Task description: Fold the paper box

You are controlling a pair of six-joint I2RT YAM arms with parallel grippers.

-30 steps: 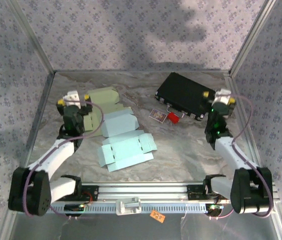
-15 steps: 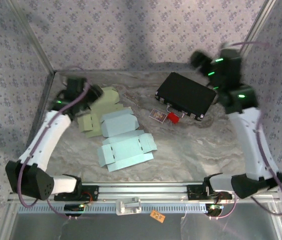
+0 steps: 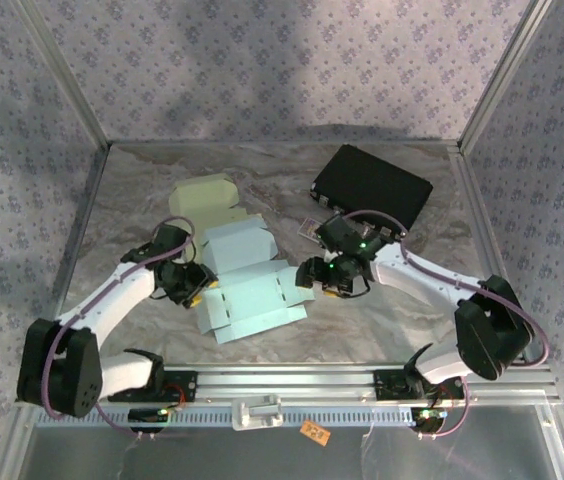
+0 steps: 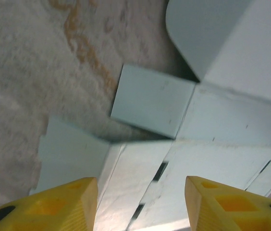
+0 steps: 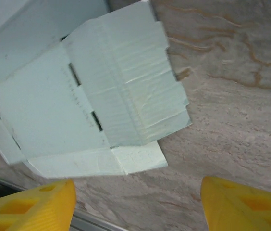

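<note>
Top external | flat pale-blue paper box blank lies unfolded mid-table on marbled tabletop | left gripper at its left edge, jaws apart, empty | right gripper at its right edge, jaws apart, empty

One pale blue flat paper box, one pale green flat box, one black case, one small patterned card, my two grippers, left gripper, right gripper.

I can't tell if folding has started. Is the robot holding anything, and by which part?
Nothing is held. The left end effector and right end effector are open, at opposite ends of the flat blue paper box.
</note>
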